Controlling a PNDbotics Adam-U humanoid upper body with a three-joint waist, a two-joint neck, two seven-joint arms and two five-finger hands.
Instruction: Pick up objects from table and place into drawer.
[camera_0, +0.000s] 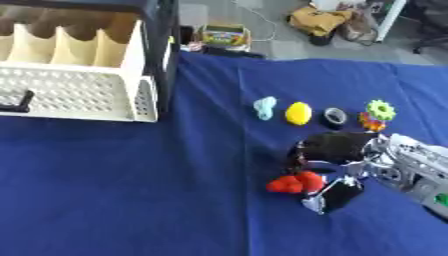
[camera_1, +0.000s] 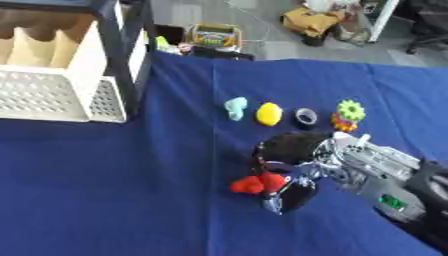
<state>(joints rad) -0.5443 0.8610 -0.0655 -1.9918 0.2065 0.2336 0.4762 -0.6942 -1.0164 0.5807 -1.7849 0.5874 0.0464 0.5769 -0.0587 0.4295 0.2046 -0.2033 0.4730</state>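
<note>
Blue cloth (camera_0: 131, 190); red toy (camera_0: 294, 183); yellow lemon (camera_0: 298, 113); white perforated drawer (camera_0: 70, 95); green gear (camera_0: 381, 109).

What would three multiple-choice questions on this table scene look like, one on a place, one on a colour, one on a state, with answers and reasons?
1. Where does the white drawer stand?
A. at the table's far left
B. at the table's near right
C. in the middle of the row of small things

2. What colour is the thing lying at the right robot hand?
A. green
B. red
C. white

3. How do the robot hand's fingers stand?
A. straight and flat on the cloth
B. curled about the red thing
C. curled round the yellow thing

Answers:
1 A, the drawer sits pulled out of its dark frame at the left.
2 B, the red object lies between thumb and fingers.
3 B, the fingers curve round it, while the yellow object lies apart in the row behind.
</note>
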